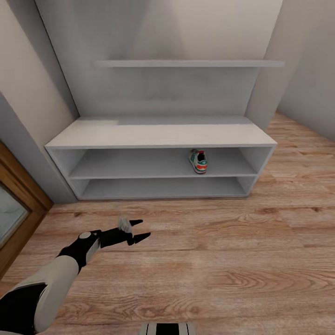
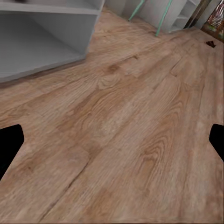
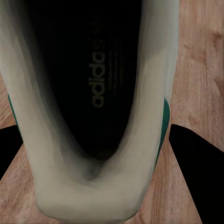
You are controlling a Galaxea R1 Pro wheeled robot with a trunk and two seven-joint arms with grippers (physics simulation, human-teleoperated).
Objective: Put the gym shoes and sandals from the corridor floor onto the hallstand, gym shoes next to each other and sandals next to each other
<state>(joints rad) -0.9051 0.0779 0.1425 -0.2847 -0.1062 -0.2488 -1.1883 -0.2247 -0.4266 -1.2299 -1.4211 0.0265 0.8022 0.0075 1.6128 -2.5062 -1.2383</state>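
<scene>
Right gripper (image 3: 112,154) sits around a gym shoe (image 3: 93,112) seen from its own wrist camera: I'm looking straight down into the shoe's dark mouth, cream walls rising on both sides, a black finger (image 3: 191,168) flanking it on each flank. The fingers look close against the shoe, but I cannot tell from this whether they are pinching it or merely straddling it. Its long axis runs along my line of sight down the fingers, over the corridor floor (image 3: 200,56).

From the head camera, the other gym shoe (image 1: 198,161) stands on the middle tier of the hallstand (image 1: 158,135), right of centre, its length running front to back and its red-orange heel towards me. I judge the next shoe belongs just beside it, lying parallel.

Left gripper (image 1: 135,233) hovers spread wide and empty above bare planks, so the right arm is the one engaged.
</scene>
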